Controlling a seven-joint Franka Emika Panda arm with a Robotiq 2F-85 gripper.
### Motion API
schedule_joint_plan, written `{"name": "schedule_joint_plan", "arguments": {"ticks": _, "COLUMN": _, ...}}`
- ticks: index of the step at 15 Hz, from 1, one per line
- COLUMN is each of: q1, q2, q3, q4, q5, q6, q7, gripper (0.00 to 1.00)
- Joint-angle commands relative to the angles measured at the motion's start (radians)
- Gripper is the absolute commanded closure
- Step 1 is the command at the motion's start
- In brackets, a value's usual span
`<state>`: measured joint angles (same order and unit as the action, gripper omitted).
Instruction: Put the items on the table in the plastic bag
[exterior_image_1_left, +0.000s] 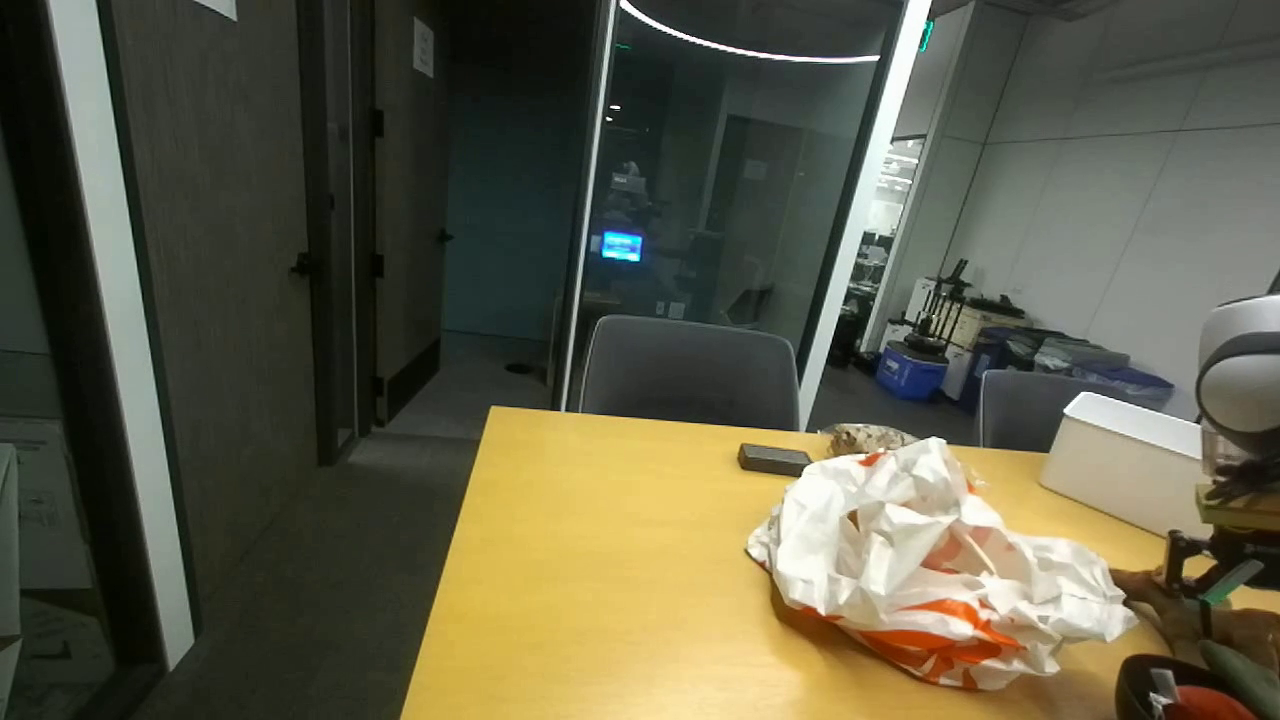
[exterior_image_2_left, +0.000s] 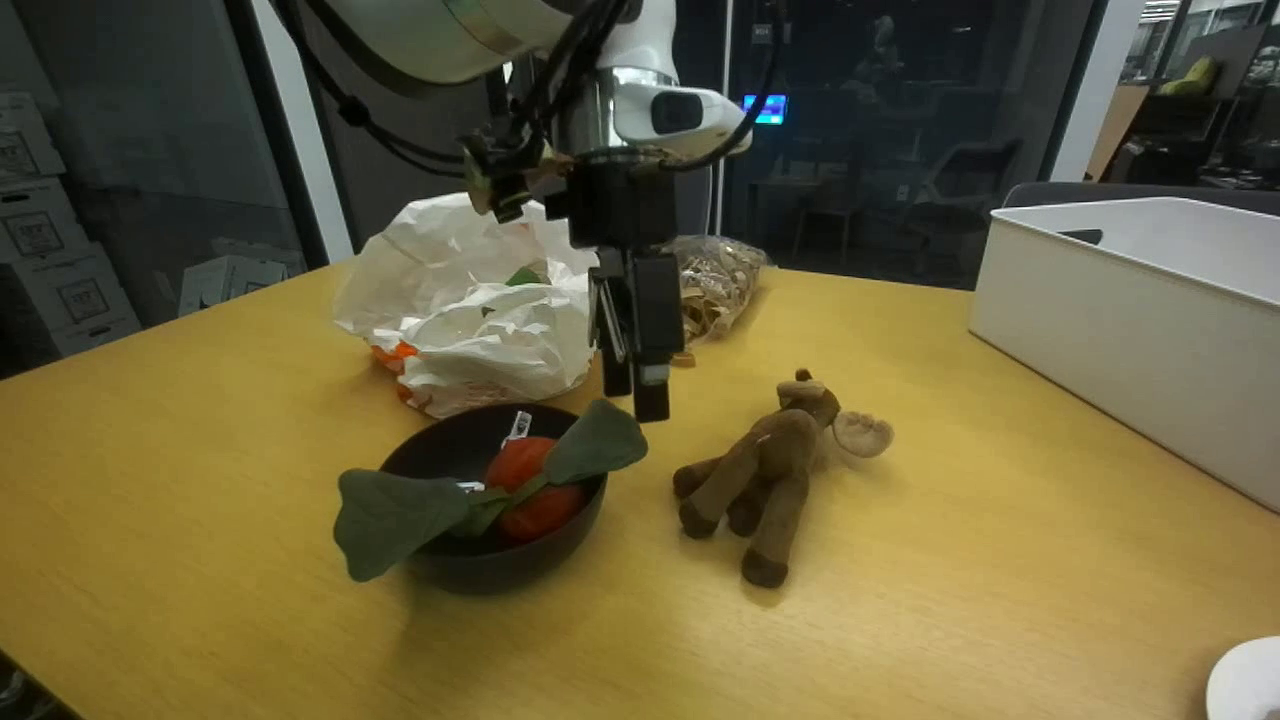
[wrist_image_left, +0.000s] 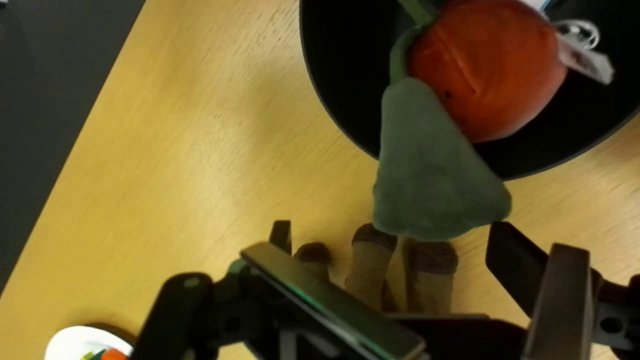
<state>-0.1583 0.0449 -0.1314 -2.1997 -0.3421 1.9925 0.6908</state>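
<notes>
Hanging over the table (exterior_image_2_left: 200, 520), the hand (wrist_image_left: 392, 240) points down with its fingers spread wide, and it has hold of nothing! Below that gap, the wrist view picks up the legs (wrist_image_left: 371, 265) of the brown stuffed animal (exterior_image_2_left: 775, 450), sprawled on the table. Near it sits the dark bowl (exterior_image_2_left: 525, 570), a red stuffed toy (exterior_image_2_left: 540, 512) inside, green leaves (exterior_image_2_left: 597, 442) flopping over the rim; one leaf reaches close to a fingertip, and I cannot tell whether they touch. Over to the plastic bag (exterior_image_1_left: 900, 540) now: white with orange, crumpled on the table near the bowl in both exterior views, a scrap of green (exterior_image_2_left: 525, 276) showing among its folds. Just beside it, a clear packet (exterior_image_2_left: 718, 280) of brownish bits, then a dark block (exterior_image_1_left: 775, 460). Well apart from the bowl stands a white bin (exterior_image_2_left: 1130, 320); a white dish (wrist_image_left: 70, 341) shows in the wrist view.
</notes>
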Motion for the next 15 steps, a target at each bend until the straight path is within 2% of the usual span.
{"name": "schedule_joint_plan", "arguments": {"ticks": 1, "q1": 0.009, "q2": 0.060, "q3": -0.024, "q4": 0.040, "q5": -0.056, "q6": 0.024, "q7": 0.160, "gripper": 0.00}}
{"name": "schedule_joint_plan", "arguments": {"ticks": 5, "q1": 0.022, "q2": 0.113, "q3": -0.041, "q4": 0.059, "q5": -0.101, "q6": 0.053, "q7": 0.333, "gripper": 0.00}}
{"name": "schedule_joint_plan", "arguments": {"ticks": 15, "q1": 0.073, "q2": 0.198, "q3": -0.067, "q4": 0.118, "q5": -0.345, "q6": 0.024, "q7": 0.819, "gripper": 0.00}}
